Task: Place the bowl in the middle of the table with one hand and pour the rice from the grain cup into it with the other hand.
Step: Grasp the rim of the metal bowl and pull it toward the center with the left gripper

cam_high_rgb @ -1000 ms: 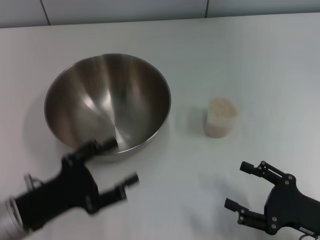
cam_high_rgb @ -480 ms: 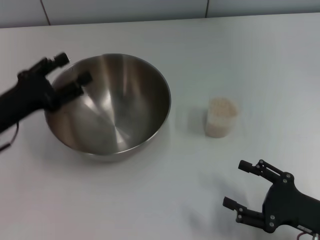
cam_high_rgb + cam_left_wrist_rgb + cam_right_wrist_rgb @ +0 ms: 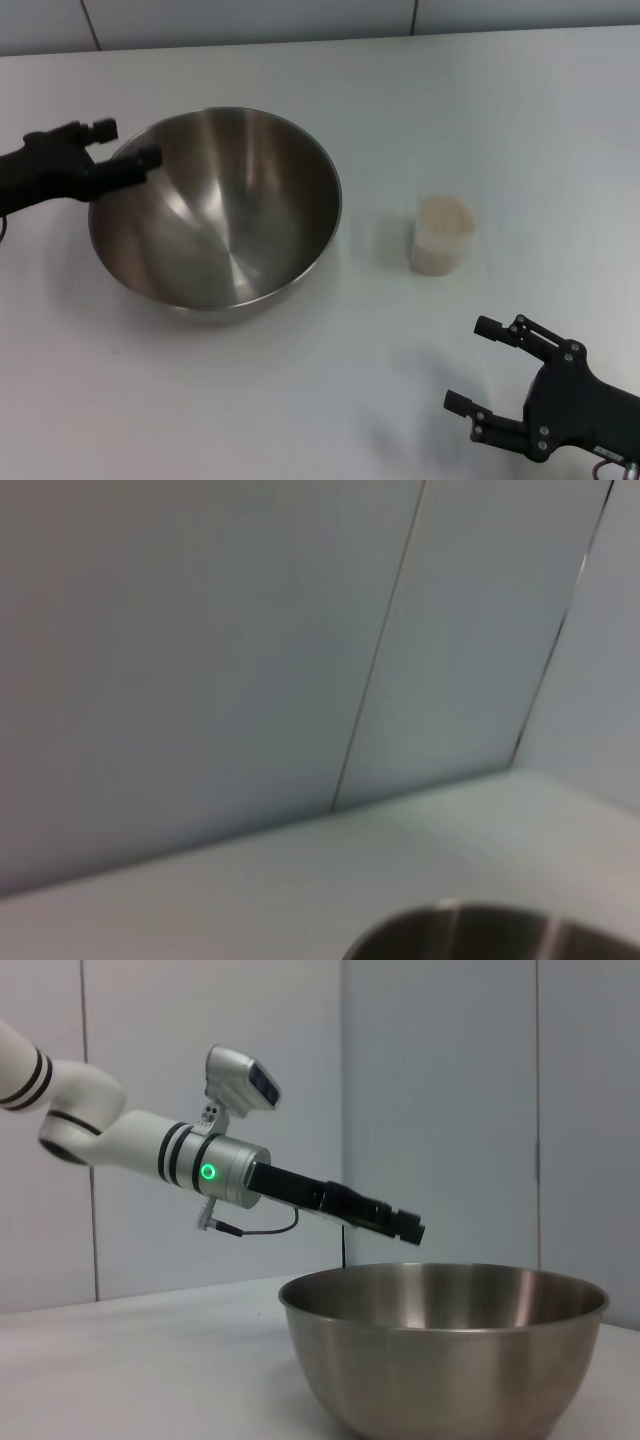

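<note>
The wide, shiny stainless-steel mixing bowl point(image 3: 215, 208) sits on the plain white table point(image 3: 330, 380), left of the small clear plastic grain cup point(image 3: 441, 236) of pale rice point(image 3: 444, 213). Above the bowl's left rim, the left tool point(image 3: 128, 152) hovers open, empty. The right tool point(image 3: 480, 368), nearer than the cup, is open too. The bowl is likely rigid and slippery; pinch its thin rim.

Open table around my right gripper; the bowl sits below my left.

My left gripper point(image 3: 125, 143) hangs spread at the bowl's point(image 3: 215, 210) ten o'clock rim, free to travel over the bowl toward four o'clock. The grain cup point(image 3: 440, 236) stands apart at the bowl's three o'clock, bare table point(image 3: 330, 400) between. My right gripper point(image 3: 475, 365), fingers apart, has free surface toward twelve.
</note>
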Controlling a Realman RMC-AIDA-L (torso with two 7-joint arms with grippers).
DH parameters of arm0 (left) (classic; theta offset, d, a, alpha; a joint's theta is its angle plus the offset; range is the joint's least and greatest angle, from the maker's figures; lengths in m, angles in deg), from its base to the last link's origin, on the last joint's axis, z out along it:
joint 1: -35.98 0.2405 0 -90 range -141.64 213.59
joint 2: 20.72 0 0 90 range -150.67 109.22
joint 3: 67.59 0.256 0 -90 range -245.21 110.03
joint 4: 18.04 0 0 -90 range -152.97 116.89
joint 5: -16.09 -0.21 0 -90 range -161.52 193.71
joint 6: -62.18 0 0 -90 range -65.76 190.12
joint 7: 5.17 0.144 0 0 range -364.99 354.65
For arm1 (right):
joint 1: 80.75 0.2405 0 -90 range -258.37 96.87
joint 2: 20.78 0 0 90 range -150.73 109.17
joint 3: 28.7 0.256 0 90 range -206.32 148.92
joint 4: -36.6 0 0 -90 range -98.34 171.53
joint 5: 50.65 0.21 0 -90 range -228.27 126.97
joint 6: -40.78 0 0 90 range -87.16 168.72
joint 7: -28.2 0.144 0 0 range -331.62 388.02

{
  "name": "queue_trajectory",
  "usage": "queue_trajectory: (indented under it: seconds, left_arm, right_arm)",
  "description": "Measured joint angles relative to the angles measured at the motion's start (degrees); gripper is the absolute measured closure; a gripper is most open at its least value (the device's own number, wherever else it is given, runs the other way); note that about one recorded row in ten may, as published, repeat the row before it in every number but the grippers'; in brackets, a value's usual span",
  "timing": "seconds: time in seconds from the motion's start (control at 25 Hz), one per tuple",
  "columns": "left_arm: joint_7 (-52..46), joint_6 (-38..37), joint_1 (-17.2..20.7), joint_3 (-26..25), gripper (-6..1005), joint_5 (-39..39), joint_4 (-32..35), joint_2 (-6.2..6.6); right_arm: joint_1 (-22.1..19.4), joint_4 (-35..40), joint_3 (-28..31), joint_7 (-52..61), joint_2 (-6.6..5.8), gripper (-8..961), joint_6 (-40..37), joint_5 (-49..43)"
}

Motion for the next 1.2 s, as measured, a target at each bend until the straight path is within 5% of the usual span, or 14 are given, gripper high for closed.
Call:
queue_trajectory:
  seconds: [0.04, 0.12, 0.72, 1.2]
  left_arm:
    - [-4.33, 2.51, 1.10, 5.60, 169, 0.09, 3.45, -0.01]
    - [-6.36, 4.22, 1.87, 8.78, 169, 0.27, 5.36, -0.02]
    - [-22.80, 13.18, 4.70, 27.87, 170, -3.93, 18.08, 0.13]
    - [-32.53, 15.96, 3.77, 36.60, 221, -11.57, 23.07, -0.03]
  right_arm:
    - [0.01, 0.00, 0.00, 0.02, 0.00, 121, -0.02, 0.00]
    - [0.01, 0.00, 0.00, 0.08, -0.02, 121, -0.08, 0.00]
    - [-0.14, -0.01, 0.00, 0.17, -0.03, 121, -0.40, 0.00]
    - [-0.01, -0.01, 0.00, 0.18, -0.04, 121, -0.45, 0.00]
